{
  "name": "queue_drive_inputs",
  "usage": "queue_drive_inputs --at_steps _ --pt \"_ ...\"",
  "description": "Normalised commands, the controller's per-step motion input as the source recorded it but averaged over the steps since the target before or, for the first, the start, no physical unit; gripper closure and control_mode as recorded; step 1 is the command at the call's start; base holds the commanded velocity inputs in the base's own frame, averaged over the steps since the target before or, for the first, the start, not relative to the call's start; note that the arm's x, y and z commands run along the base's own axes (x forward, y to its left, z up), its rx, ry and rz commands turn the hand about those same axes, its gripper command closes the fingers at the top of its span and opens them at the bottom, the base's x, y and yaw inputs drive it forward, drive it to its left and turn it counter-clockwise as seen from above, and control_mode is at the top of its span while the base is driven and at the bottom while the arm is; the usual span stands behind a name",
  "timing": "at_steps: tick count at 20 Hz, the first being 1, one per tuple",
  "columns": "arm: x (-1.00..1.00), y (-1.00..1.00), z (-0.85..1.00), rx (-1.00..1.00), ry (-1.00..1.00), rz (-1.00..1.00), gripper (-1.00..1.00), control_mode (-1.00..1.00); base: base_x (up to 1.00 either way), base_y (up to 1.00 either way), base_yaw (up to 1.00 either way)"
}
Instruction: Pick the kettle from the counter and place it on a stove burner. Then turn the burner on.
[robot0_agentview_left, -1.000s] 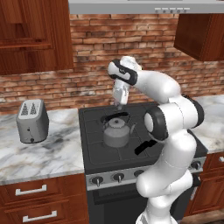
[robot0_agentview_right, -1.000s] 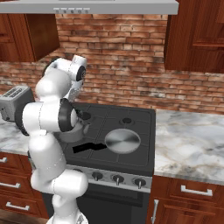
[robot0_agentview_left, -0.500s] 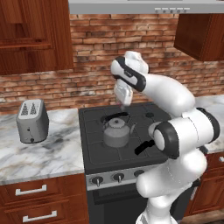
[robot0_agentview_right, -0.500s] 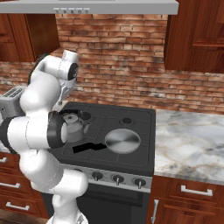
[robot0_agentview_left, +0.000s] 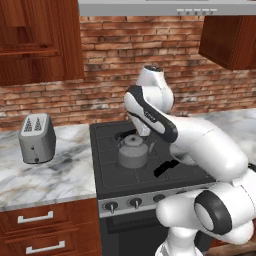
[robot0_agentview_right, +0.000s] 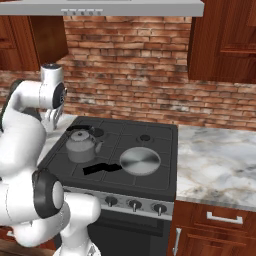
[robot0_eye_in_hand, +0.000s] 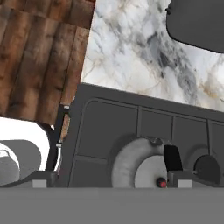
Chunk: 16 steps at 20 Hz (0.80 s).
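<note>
**One kettle on the stove, my jaws spread and empty**

One grey kettle (robot0_agentview_left: 133, 152) sits on the black stove top (robot0_agentview_left: 107, 172), over the front-left burner as I face it, its grate bars showing around the base. Its arched black handle stands over the domed lid and the short spout points toward the middle of the stove. From my right-side camera the kettle (robot0_agentview_right: 81, 145) stands left of a round flat silver frying pan (robot0_agentview_right: 140, 161) that lies on the neighbouring front burner, the two near each other but apart.

My gripper (robot0_agentview_right: 51, 120) hangs above the kettle, not touching it. My fingers are spread as wide as they go, pinching nothing. Through my hand camera the kettle (robot0_eye_in_hand: 142, 167) lies below, one dark fingertip (robot0_eye_in_hand: 172, 158) rising in front of it.

The marble counter (robot0_agentview_left: 55, 172) runs left of the stove, with the boxy toaster (robot0_agentview_left: 36, 138) standing on it, well apart from the kettle. Knobs line the stove's front panel (robot0_agentview_right: 132, 204).
</note>
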Motion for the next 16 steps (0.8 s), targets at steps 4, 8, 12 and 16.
queue_drive_inputs --at_steps 4,8,12,16 --pt "-0.58 0.33 0.28 -0.08 -0.27 0.14 -1.0 -1.0 0.0 0.0 0.0" --pt "-0.59 0.37 0.15 -0.14 -0.21 0.16 -1.0 -1.0 0.0 0.0 0.0" --pt "-0.49 0.37 0.03 -0.18 -0.17 0.15 -1.0 -1.0 0.0 0.0 0.0" --pt "-0.33 0.38 0.0 -0.22 -0.07 0.14 -1.0 -1.0 0.0 0.0 0.0"
